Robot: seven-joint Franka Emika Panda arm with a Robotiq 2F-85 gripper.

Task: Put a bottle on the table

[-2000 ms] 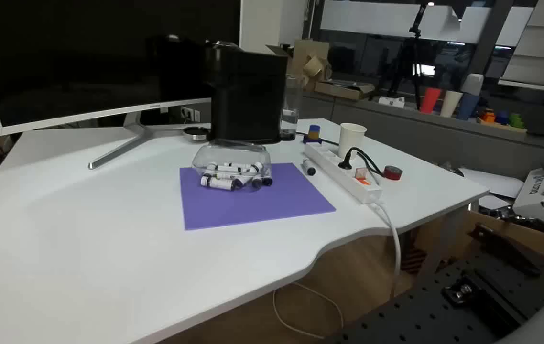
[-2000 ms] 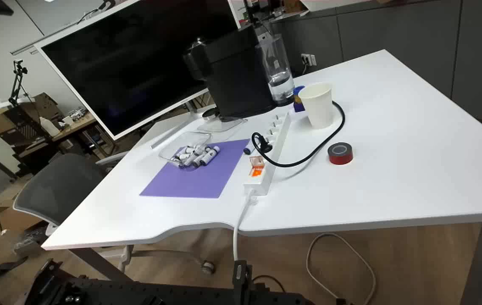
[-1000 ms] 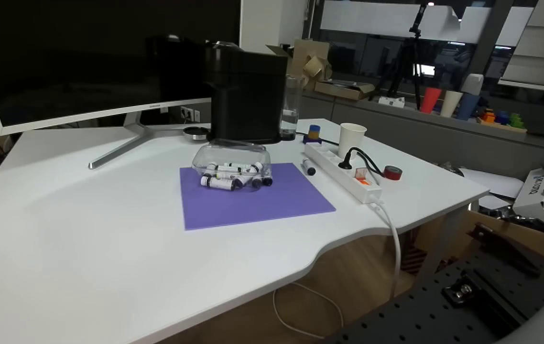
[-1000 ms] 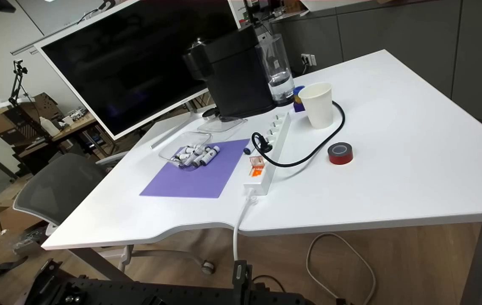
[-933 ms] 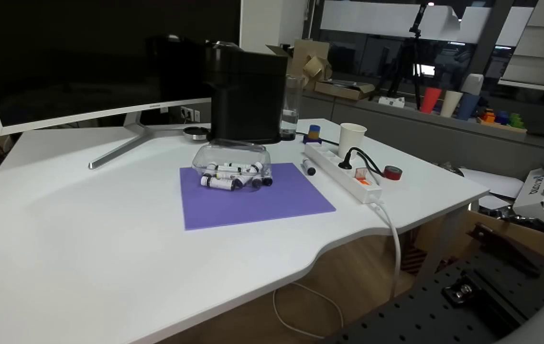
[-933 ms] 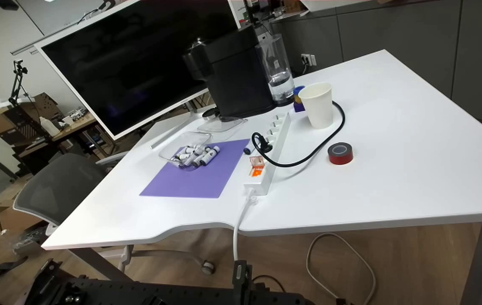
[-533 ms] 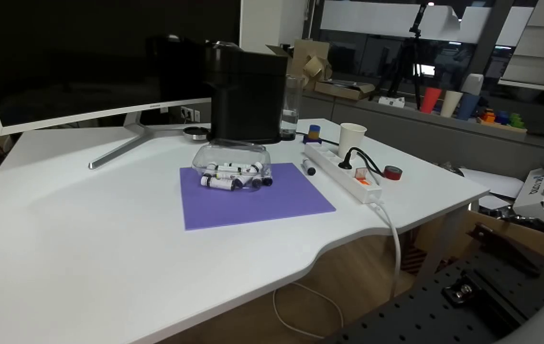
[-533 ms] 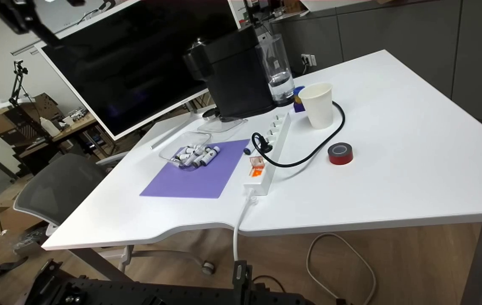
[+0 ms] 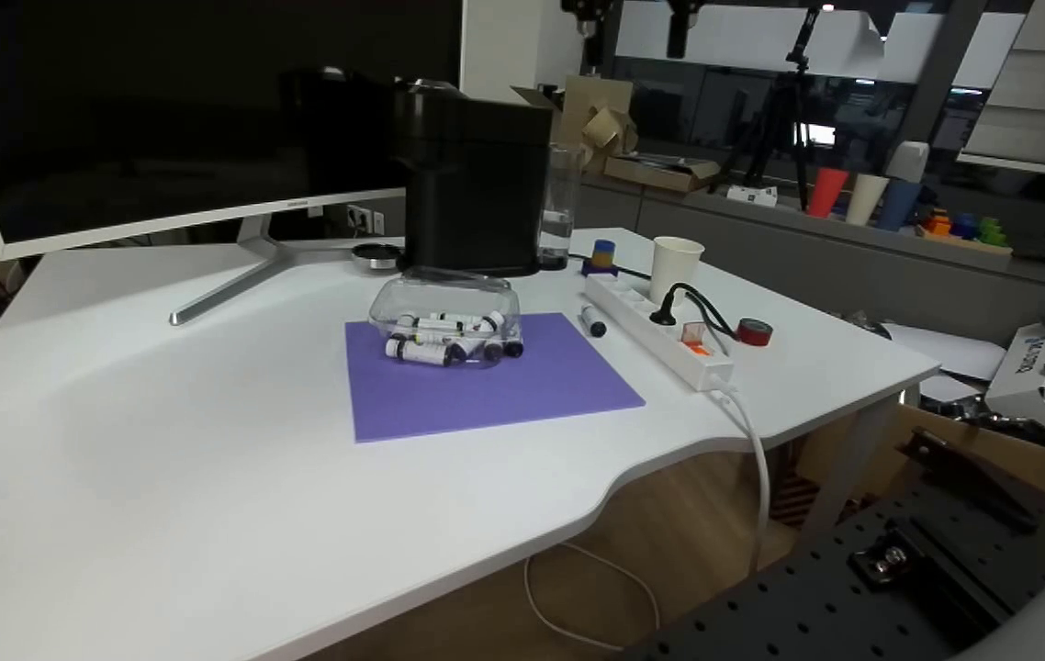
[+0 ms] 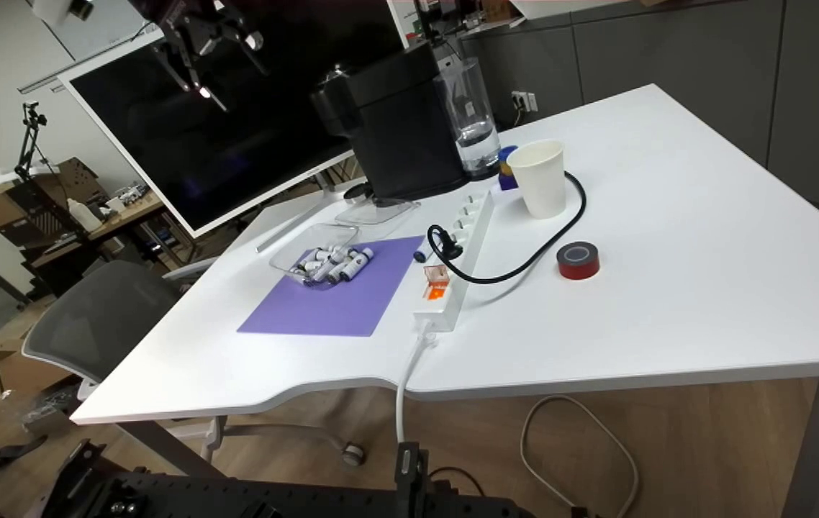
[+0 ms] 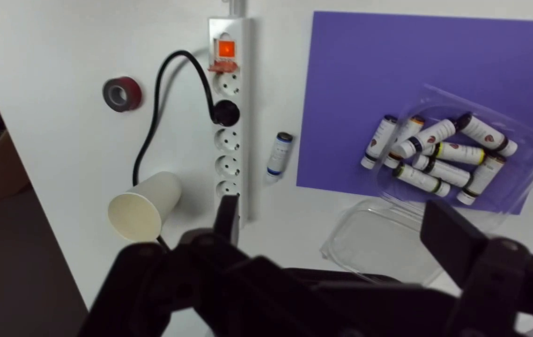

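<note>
A: So where's the loose bottle (image 11: 280,153)?

B: On its side on the white table (image 11: 60,61), between the power strip (image 11: 229,153) and the purple mat (image 11: 355,93). In an exterior view the black cable (image 10: 485,281) gets in front of it, so its dark end is about all I can make out.

A: And the other bottles (image 11: 458,153)?

B: Heaped in a clear tub (image 11: 531,159) on the mat, overlapping too much for me to swear to a count. Can't tell if the outermost one's inside or just beside it.

A: Gripper (image 11: 335,221)?

B: Fingers (image 11: 451,243) spread well apart, up above the table. Kinda blurry in the wrist view, and one blocks the end of the strip. In an exterior view only the fingertips (image 9: 678,37) show under the top edge.

A: Rest of the table, and the room?

B: Paper cup (image 11: 163,196), tape roll (image 11: 130,93), tall black appliance (image 10: 409,137), big monitor (image 10: 237,158) cropped at the top. Beyond that, grey panels (image 10: 668,72), wood-look floor (image 10: 496,432), office chair (image 10: 107,309) partly hidden by the table, dark windows (image 9: 706,101).
</note>
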